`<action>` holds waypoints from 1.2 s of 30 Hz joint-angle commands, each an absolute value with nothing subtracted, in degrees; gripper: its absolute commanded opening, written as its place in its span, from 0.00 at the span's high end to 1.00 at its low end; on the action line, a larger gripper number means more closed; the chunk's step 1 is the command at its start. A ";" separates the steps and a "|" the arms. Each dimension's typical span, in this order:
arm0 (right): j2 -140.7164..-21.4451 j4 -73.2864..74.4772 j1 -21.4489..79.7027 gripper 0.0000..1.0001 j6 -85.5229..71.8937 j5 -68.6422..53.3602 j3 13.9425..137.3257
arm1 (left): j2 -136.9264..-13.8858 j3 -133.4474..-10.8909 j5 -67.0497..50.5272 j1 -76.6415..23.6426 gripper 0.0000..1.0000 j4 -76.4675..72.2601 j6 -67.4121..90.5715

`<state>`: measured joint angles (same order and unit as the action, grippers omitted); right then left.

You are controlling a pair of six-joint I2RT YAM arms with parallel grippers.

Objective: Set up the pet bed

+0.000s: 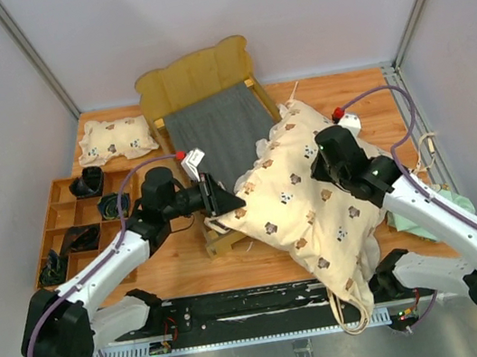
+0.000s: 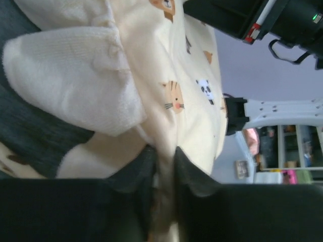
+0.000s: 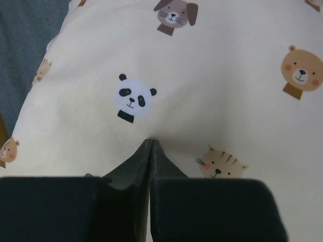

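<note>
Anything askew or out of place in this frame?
Yes. The quilt lies diagonally, mostly off the pet bed toward the right arm, with one corner hanging past the table at its near edge. The pillow sits on the table left of the bed, not on it.

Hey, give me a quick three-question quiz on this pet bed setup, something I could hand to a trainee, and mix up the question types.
1. True or false: the quilt lies wholly inside the pet bed.
2. Where is the small pillow? A: on the bed's grey base. B: on the table, left of the bed. C: in the wooden tray.
3. What is clamped between the fingers of the left gripper?
Key: 1 false, it hangs off the bed's near right side onto the table. 2 B. 3 the quilt's edge.
</note>
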<state>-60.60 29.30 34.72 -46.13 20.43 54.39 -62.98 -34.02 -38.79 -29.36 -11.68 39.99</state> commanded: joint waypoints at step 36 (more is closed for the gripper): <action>-60.78 32.09 35.42 0.32 -68.50 18.96 49.87 | -35.64 -35.21 -9.24 -30.15 1.00 14.50 24.41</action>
<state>-55.40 36.40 34.85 -66.43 18.68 50.15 -35.88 -36.47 -9.89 -30.09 15.64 24.47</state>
